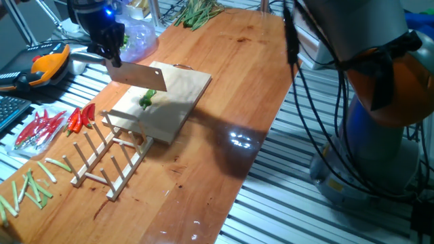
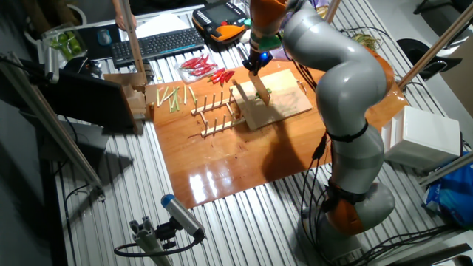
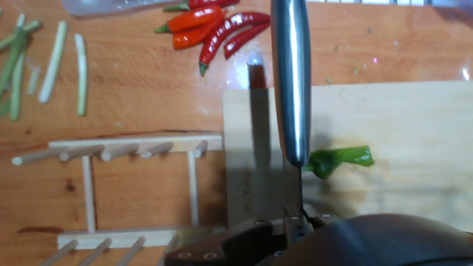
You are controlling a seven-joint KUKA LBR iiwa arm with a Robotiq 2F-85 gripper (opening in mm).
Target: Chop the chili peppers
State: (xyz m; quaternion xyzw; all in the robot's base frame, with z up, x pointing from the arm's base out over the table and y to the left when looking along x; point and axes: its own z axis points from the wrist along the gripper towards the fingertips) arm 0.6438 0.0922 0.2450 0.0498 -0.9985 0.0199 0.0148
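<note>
Gripper (image 1: 108, 49): clamped on knife (image 1: 137, 76), blade down for chopping.
Chili (image 3: 338, 159): on board (image 3: 414, 140), under blade tip.

The arm (image 2: 336, 70) is showing smooth grey casings with orange joint bands, black cables trailing, a blue light glowing above its black hand (image 1: 108, 41).

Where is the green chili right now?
The green chili lies on the wooden cutting board, just under the cleaver held by the gripper. The dowel rack sits beside the board.
</note>
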